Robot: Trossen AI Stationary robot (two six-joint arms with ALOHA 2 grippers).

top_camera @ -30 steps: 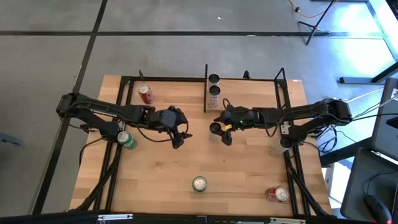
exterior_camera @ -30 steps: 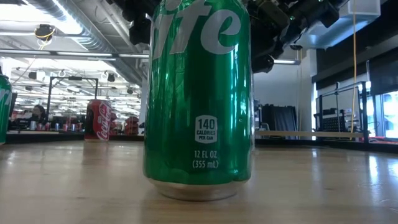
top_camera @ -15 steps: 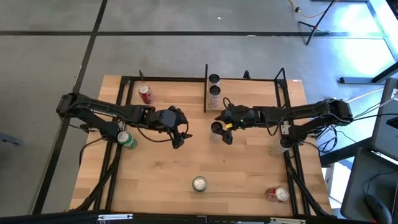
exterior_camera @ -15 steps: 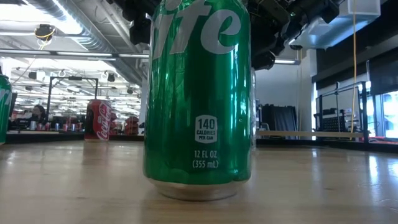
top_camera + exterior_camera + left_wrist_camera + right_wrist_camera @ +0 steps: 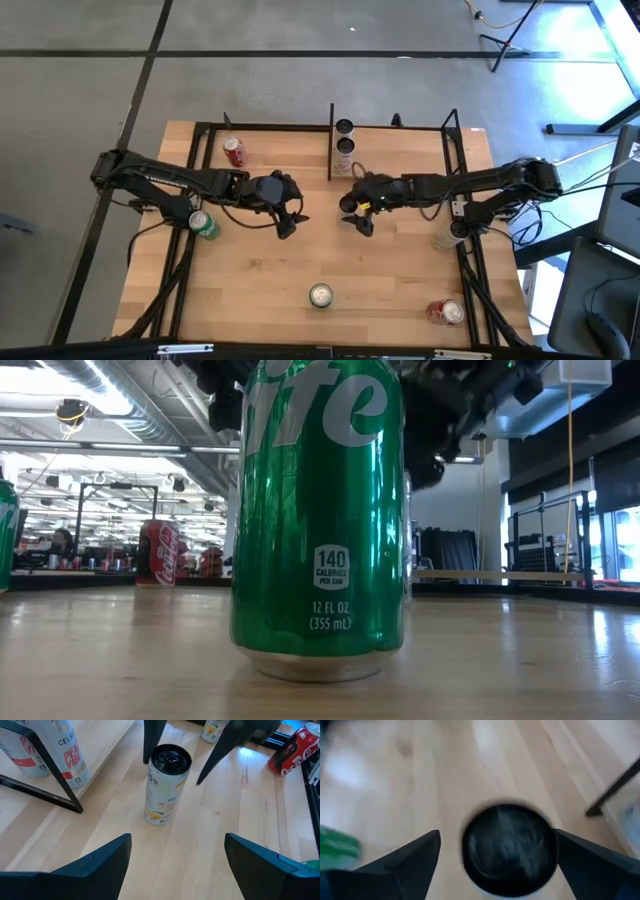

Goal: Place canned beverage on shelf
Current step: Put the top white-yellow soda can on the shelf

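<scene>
Hovering right above the slim can (image 5: 167, 785), the right claw (image 5: 352, 212) has its two fingers spread wide, one on each side of the black lid, with daylight showing between metal and can; nothing is pinched yet. The can stands upright on the bare tabletop (image 5: 260, 270), directly beneath that claw; the shelf (image 5: 395, 145) lies just beyond it, toward the table's far edge.

Handling, as I judge it: a tall narrow tin, stiff if full, with slick rounded sides and easy to tip; its weight I cannot tell; best to grip it across the upper body just below the lid, squarely, and keep it upright on the way over.

Over to the left claw (image 5: 287, 212); it hangs near the right one, on the other side of the can, fingers also parted and empty; it just waits.

Now the count, eight tins in all:
- slim cans on the shelf (image 5: 344, 140), close beyond the right claw: two;
- the slim one under the claw: one;
- a pale can (image 5: 445, 238) well out along the right arm: one; its kind I cannot make out;
- red cans (image 5: 234, 151): two, both well apart from either claw;
- green cans (image 5: 320, 295): two, both standing;
- shelves: one; claws: two.
</scene>
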